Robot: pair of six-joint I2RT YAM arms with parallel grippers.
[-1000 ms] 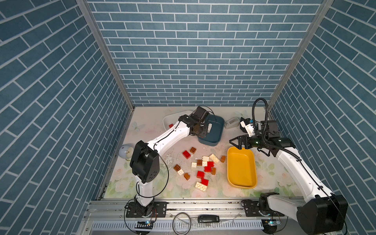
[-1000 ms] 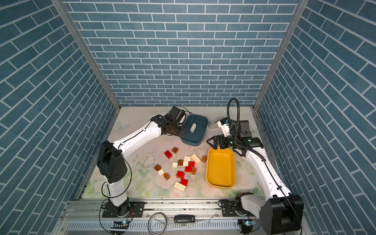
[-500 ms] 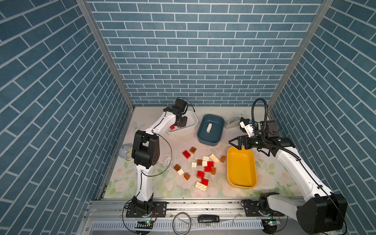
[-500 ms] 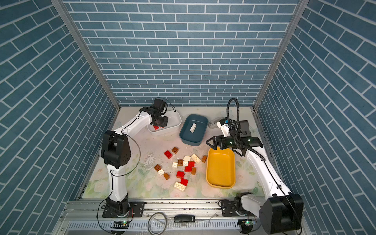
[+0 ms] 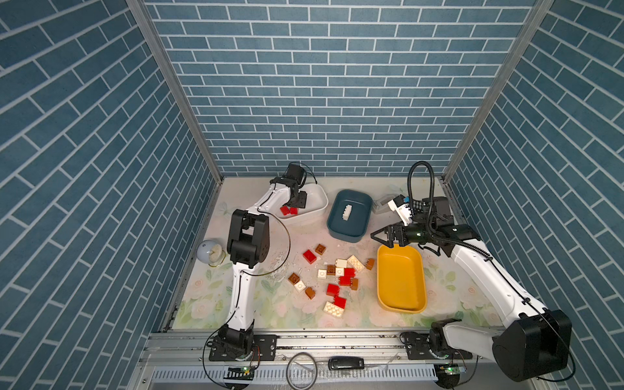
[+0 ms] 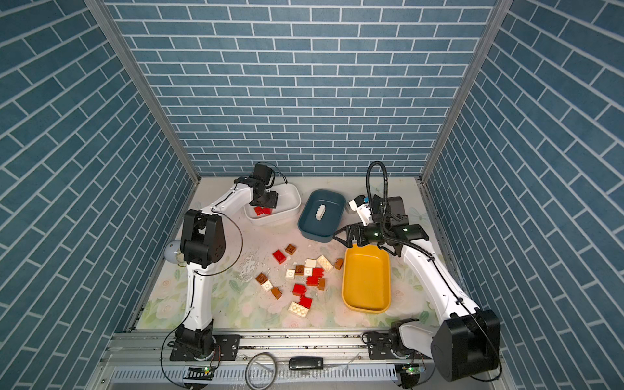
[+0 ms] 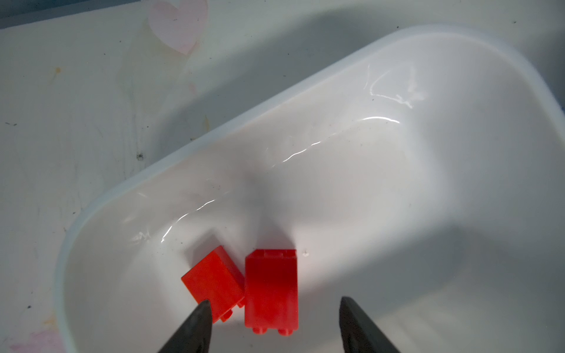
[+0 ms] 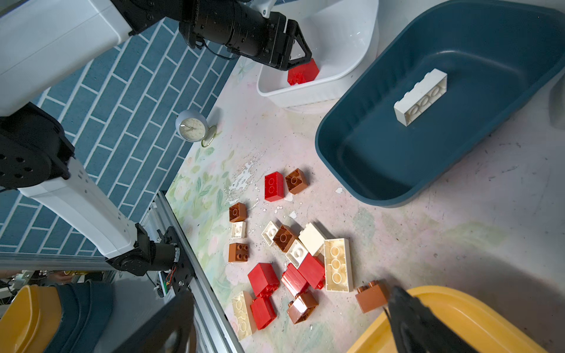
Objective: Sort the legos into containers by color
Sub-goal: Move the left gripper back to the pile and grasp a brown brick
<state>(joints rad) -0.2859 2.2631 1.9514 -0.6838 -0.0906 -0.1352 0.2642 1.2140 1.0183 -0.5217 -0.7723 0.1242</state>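
My left tool (image 7: 275, 305) hangs low in the white tub (image 7: 382, 183), far left on the worktop (image 5: 270, 304), jaws apart and gripping nothing. I judge a straight lift is best, because one finger (image 7: 195, 330) overlaps the neighbouring red brick (image 7: 214, 282). The red brick (image 7: 270, 287) between the fingers lies on its side. Its studs face back toward the tool, and its long axis runs out along the reach. My right tool (image 5: 380, 236) hovers wide open over the far end of the yellow tub (image 5: 401, 287).

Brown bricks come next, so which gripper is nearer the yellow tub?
Right. The right gripper hovers at the yellow tub's far end; the left gripper is over the white tub.
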